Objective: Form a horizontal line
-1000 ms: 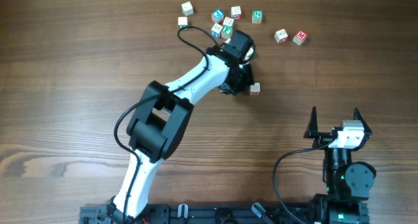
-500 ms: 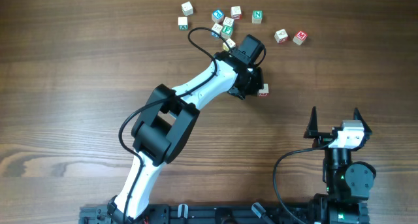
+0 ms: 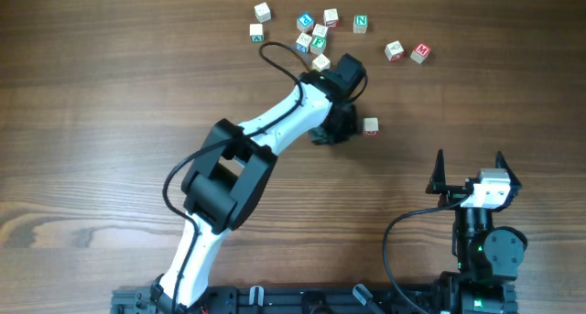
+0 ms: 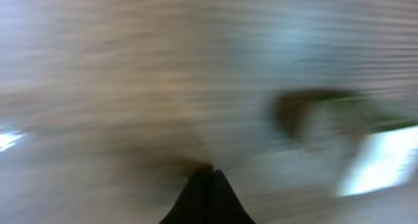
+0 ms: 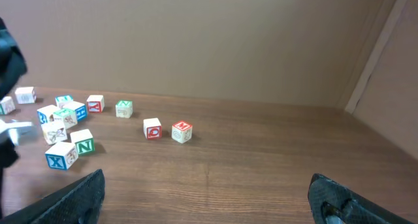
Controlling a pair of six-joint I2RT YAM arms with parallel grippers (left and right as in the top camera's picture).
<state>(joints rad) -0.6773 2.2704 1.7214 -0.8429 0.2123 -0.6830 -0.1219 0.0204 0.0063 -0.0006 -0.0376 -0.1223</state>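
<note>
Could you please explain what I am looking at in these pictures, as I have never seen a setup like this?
This is a robot with two arms at a wooden table. The overhead picture looks straight down from a fixed camera; the other two come from small cameras on the wrists, so each shows its own jaws at the bottom edge. The left arm, white and black, reaches toward the far side; its jaws are shut and hold nothing that I can see. One letter cube lies just beside them. That arm's wrist picture is blurred. The right arm sits folded near its base with jaws wide open and empty. About ten more small wooden alphabet cubes lie scattered at the far edge; the right wrist picture shows them from the side.
</note>
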